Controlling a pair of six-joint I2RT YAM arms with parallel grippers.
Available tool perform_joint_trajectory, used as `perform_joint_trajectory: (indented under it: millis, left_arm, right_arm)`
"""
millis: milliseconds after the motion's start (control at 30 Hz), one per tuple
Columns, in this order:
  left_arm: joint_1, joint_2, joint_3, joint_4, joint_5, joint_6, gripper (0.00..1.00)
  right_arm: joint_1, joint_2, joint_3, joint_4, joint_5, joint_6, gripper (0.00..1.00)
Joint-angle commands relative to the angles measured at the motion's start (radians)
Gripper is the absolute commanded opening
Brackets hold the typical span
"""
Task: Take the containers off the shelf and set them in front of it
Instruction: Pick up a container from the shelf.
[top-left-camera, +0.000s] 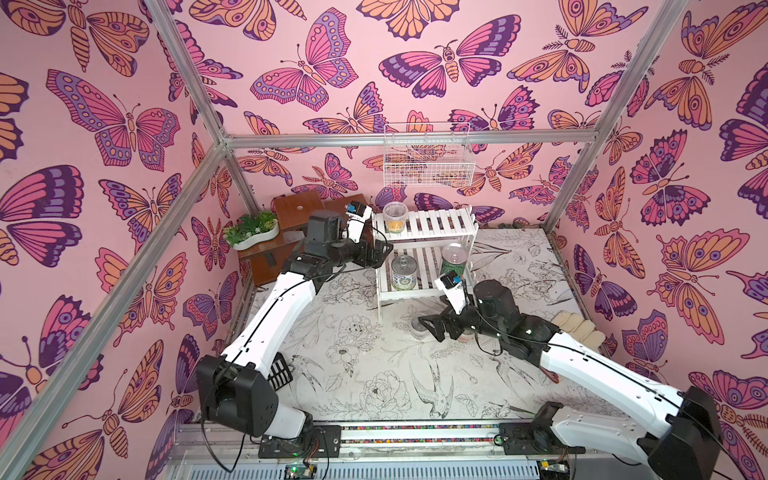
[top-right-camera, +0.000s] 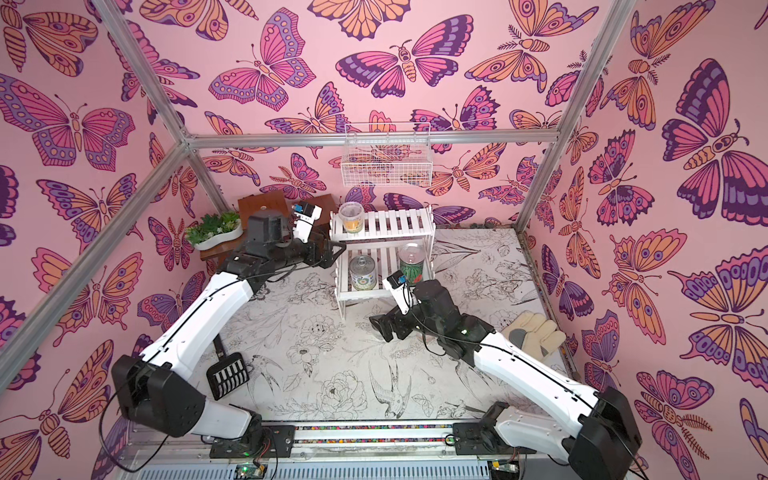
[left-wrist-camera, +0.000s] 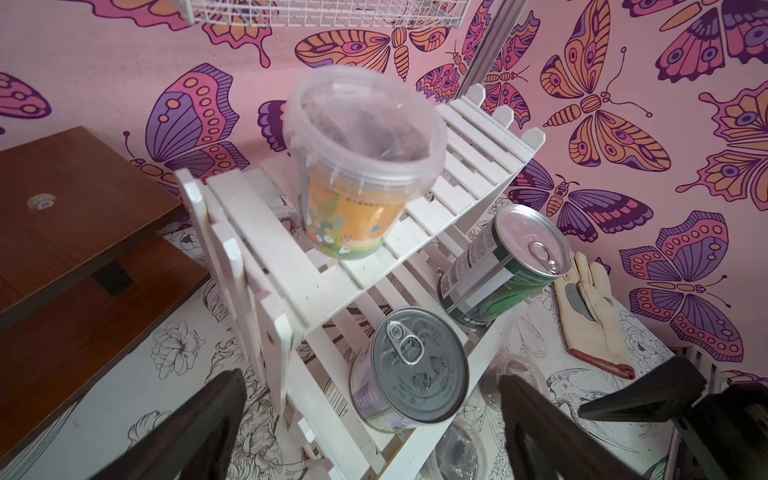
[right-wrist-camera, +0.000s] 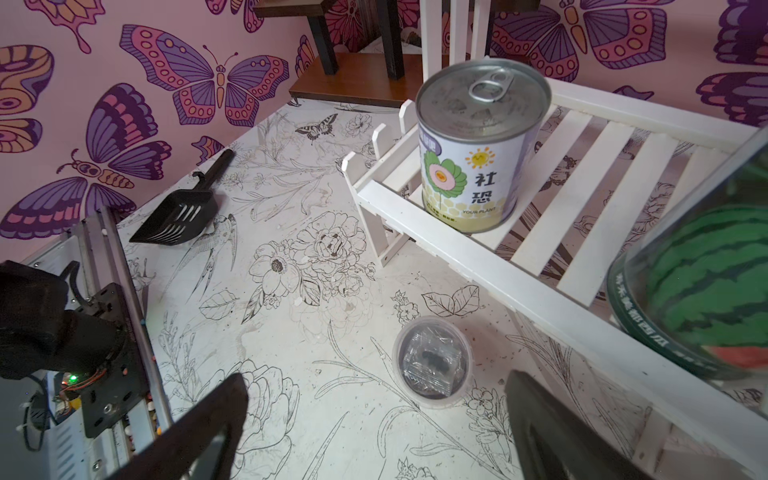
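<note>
You're in a staged robot lab cell: silver aluminium-extrusion frame (top-left-camera: 311, 140) w/ pink butterfly-print wall panels (top-left-camera: 332, 62) beyond left gripper (top-left-camera: 383, 251), black-and-white floral-print tabletop (top-left-camera: 374, 374) under right gripper (top-left-camera: 430, 328).

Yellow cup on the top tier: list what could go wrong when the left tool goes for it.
The yellow cup stands near the top tier's corner; a nudge from the open left tool could tip it off the shelf.
The tool hangs close to the shelf's side frame; a bump might shake the white-labelled can and watermelon can below.
</note>
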Motion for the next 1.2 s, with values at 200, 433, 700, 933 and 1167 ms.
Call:
perform_joint_trajectory:
  millis: [200, 433, 700, 933, 1167]
  left_arm:
    - [0.004, 0.102, 0.146, -0.034, 0.066, 0.064, 0.99]
    - [-0.001, 0.164, 0.211, -0.038, 0.057, 0.078, 1.00]
    - [-0.014, 0.238, 0.306, -0.060, 0.047, 0.105, 1.00]
    - [-0.034, 0.300, 0.380, -0.070, 0.034, 0.119, 1.00]
    - [-0.052, 0.343, 0.425, -0.072, 0.007, 0.128, 0.98]
  right_arm:
    - [-0.056, -0.067, 0.087, -0.163, -0.018, -0.013, 1.00]
    - [-0.121, -0.085, 0.105, -0.180, -0.060, -0.014, 0.99]
    - [-0.165, -0.078, 0.115, -0.182, -0.084, -0.016, 0.99]
    - [-0.188, -0.071, 0.124, -0.187, -0.088, -0.017, 0.99]
    - [-0.206, -0.066, 0.130, -0.198, -0.096, -0.021, 0.99]
